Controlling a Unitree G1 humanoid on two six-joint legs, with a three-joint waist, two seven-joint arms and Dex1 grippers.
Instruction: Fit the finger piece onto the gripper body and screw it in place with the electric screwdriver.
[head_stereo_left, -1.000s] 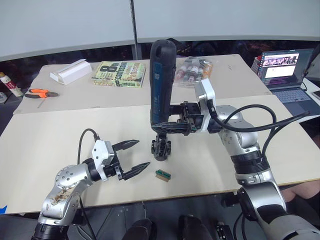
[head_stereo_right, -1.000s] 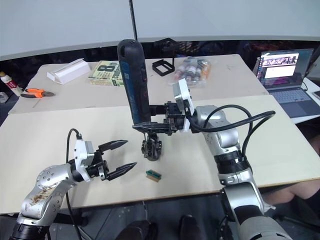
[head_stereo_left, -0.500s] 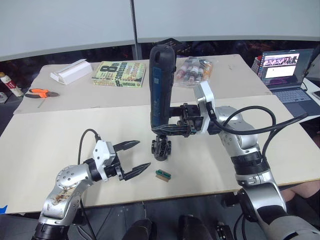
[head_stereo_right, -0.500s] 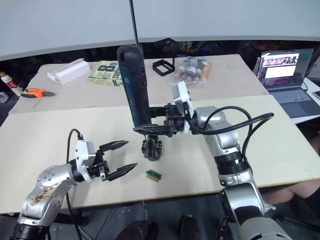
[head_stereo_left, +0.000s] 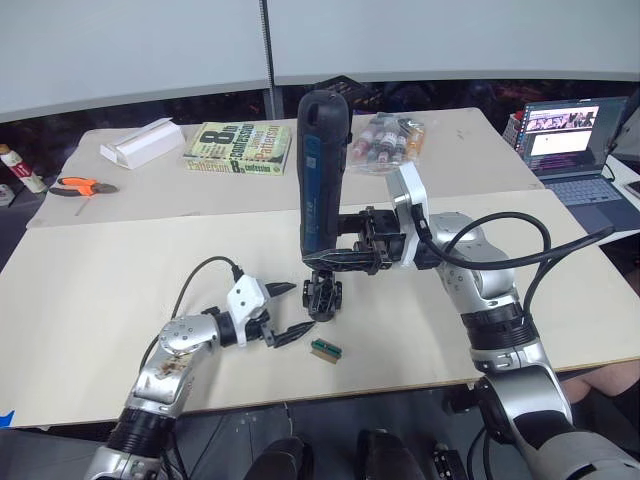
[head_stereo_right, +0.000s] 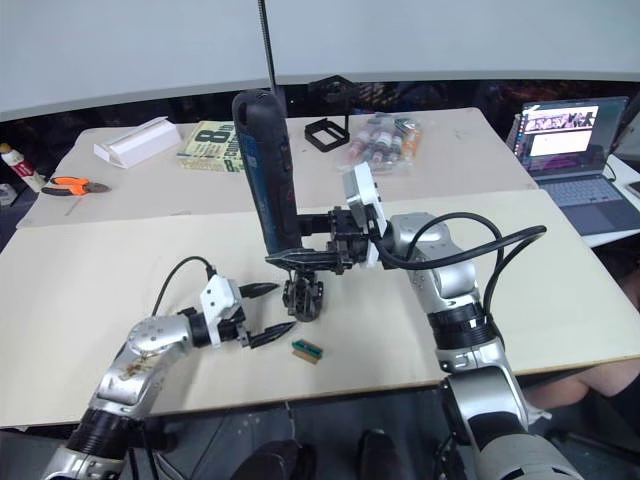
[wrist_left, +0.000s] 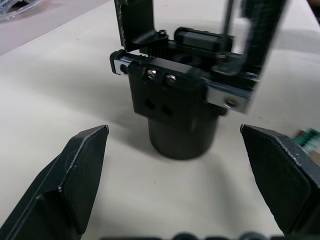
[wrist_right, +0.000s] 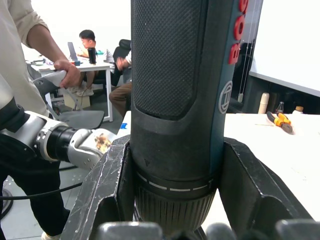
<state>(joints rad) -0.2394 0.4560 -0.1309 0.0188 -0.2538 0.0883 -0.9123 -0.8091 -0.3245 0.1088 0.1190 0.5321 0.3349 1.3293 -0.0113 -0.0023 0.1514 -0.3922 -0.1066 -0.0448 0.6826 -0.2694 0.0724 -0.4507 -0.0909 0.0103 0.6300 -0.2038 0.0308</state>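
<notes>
The right end effector is clamped on the electric screwdriver, holding it upright with its lower end directly above the gripper body. In the right wrist view both black fingers press against the lower collar of the screwdriver barrel. The gripper body stands on the table a little back from the middle of its near edge. In the left wrist view it is a black block on a round base with two screw heads on its face, and a thin metal bit comes down into its top; whether the bit is seated in a screw cannot be made out. The finger piece cannot be told apart from the rest of the block in these views.

The left end effector hovers low over the table just to the left of the gripper body, its two black fingers spread wide, one to each side of the block without touching it, and holding nothing. A small green block lies near the table's near edge, just beside the lower fingertip.

Toward the far edge lie a book and a white box, with orange-handled pliers at the far left corner and a bag of small bottles farther right. A laptop sits open past the table's right edge. A person's sleeve and hand show in the right wrist view.
</notes>
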